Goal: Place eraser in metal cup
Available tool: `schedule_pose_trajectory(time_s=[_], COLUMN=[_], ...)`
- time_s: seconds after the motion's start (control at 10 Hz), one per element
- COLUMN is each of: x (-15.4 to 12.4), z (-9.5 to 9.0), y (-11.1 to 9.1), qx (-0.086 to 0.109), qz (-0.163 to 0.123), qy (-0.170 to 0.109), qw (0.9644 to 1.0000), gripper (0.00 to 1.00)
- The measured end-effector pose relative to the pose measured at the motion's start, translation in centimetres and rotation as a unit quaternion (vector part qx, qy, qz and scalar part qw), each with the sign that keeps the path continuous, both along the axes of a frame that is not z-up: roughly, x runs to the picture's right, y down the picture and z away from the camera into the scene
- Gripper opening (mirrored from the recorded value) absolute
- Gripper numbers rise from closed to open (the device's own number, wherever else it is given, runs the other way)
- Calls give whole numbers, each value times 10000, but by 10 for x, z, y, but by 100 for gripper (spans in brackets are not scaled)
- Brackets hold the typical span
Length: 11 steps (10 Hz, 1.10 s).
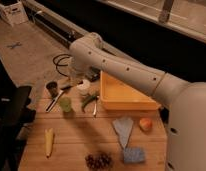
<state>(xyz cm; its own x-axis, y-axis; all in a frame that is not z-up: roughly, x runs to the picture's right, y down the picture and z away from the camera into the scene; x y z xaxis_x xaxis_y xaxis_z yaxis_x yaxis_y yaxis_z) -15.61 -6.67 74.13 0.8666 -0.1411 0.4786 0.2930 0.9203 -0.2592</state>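
The eraser was something we could not pick out with any certainty. The gripper [69, 86] was closed and hung high over the far end of the wooden table [76, 132], between the metal cup [52, 89] and a white container [84, 86]. We could not tell whether it held anything. A green cup [65, 104] stood near the metal cup, and a yellow tray [123, 94] sat beside the container.

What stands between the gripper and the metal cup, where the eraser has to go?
A white-handled tool lies there. The shut gripper hangs just right of the metal cup. The white container sits on its other side and the green cup nearer the camera, both outside that gap. The eraser itself cannot be made out.
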Motion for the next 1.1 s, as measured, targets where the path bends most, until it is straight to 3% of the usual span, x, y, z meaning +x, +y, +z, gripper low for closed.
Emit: schedule_pose_trajectory(time_s=[0.2, 0.5, 0.8, 1.1], x=[-35, -91, -117, -117], z=[26, 57, 82, 82], y=[-26, -48, -41, -42], qx=[35, 0, -151, -148], qz=[-151, -372, -412, -407], qy=[-130, -434, -706, -714], qw=[9998, 9984, 9965, 9965], gripper=[0, 0, 0, 0])
